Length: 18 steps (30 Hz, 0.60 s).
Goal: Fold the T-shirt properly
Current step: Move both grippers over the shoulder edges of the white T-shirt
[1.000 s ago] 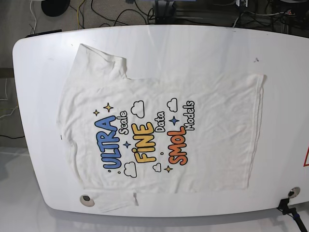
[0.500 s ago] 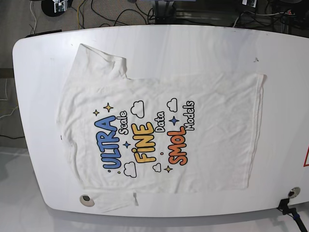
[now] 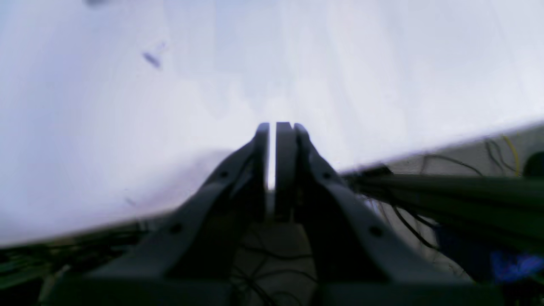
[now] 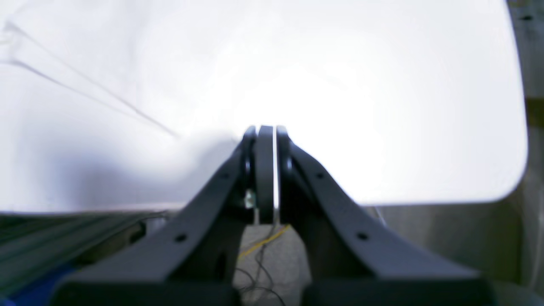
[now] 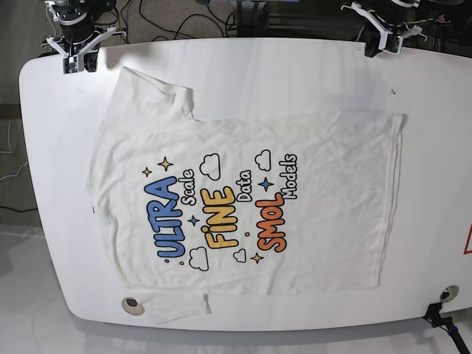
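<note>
The T-shirt [image 5: 243, 199] lies flat and face up on the white table [image 5: 295, 66], collar to the left and hem to the right, with the "ULTRA", "FINE" and "SMOL" print showing. One sleeve lies close to the near table edge. My right gripper [image 5: 79, 65] is shut and empty at the far left corner, just beyond the far sleeve; it also shows in the right wrist view [image 4: 267, 127], with cloth creases [image 4: 63, 80] at the upper left. My left gripper [image 5: 383, 44] is shut and empty at the far right edge, apart from the hem; it also shows in the left wrist view [image 3: 272, 125].
Cables [image 5: 169, 18] lie on the floor behind the table. A small round disc [image 5: 133, 304] sits at the near edge by the near sleeve. A black clamp [image 5: 441, 313] is at the near right corner.
Both grippers have come into the base view at the table's far edge, one at each side. The T-shirt has not moved.
</note>
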Available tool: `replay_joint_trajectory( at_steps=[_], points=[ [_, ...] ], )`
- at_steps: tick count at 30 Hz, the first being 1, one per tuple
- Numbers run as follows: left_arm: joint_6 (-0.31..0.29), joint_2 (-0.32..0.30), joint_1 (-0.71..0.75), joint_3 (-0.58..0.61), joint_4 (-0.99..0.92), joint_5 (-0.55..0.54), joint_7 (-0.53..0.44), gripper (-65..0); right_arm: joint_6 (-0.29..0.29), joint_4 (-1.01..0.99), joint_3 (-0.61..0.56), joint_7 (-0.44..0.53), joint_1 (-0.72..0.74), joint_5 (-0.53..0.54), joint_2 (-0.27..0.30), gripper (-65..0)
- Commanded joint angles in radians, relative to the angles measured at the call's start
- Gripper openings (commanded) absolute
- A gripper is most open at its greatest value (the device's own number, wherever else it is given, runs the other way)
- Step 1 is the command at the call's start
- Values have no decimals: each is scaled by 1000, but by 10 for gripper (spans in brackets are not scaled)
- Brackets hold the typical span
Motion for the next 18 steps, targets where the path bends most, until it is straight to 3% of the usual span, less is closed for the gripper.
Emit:
replay_joint_trajectory(
  at_steps=[1,5,10,12,18],
  points=[
    [-3,-20,-17,-16,11,-23,-7,-628,8,17,19,2,38,35,17,-650],
    [-5,-14,-75,-27,41,-30,28,-626,29,12,54,-34,90,101,35,-641],
    [-7,0,-107,-54,157,-16,68,-633,175,5,180,-125,139,344,54,-628],
    [-7,19,-134,-71,185,-3,83,-633,206,5,210,-142,147,424,68,-614],
    [-13,59,-195,-78,194,-3,178,-568,256,-4,228,-248,179,589,159,-580]
  ],
)
